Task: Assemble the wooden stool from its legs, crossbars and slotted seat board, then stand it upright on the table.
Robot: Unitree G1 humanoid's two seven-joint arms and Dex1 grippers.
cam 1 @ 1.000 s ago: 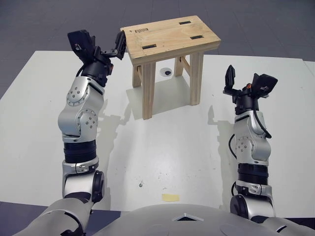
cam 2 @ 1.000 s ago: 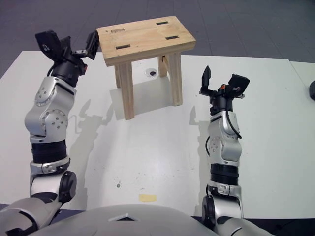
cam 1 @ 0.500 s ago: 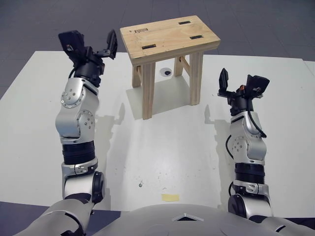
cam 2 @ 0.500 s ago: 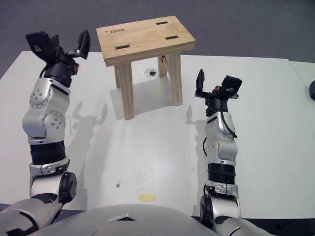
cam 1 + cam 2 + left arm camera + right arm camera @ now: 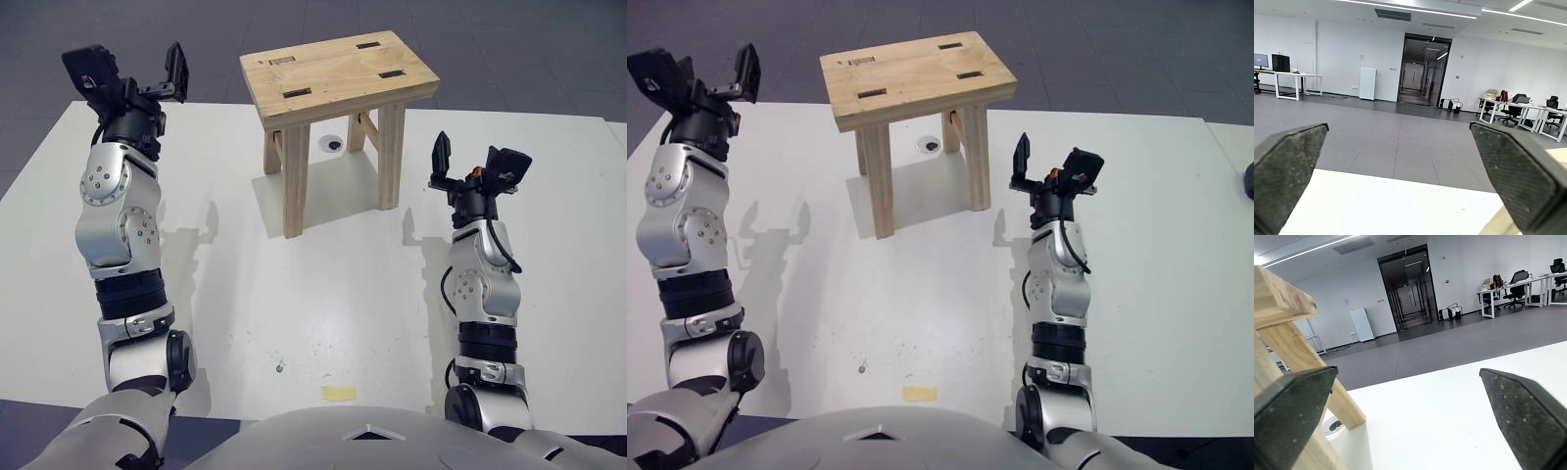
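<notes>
L tool (image 5: 129, 70) sits high over the table's (image 5: 294, 313) far-left part, fingers wide, holding nothing, well apart from the stool (image 5: 338, 69). Stool stands upright at mid-far table, 4 slots on top; rear legs partly hidden by the seat. R tool (image 5: 475, 162) is wide and empty, near the stool's right side. R wrist view adds a close-up leg (image 5: 1298, 347) plus the seat edge. L wrist view has a tan sliver at frame edge; can't tell what it is.

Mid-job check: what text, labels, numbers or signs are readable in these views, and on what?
Nothing is legible.
Printed mark on the stool seat: too small to read.
Yellow note on the table: no writing shows.
Green sign at the doorway: too small to read.
</notes>
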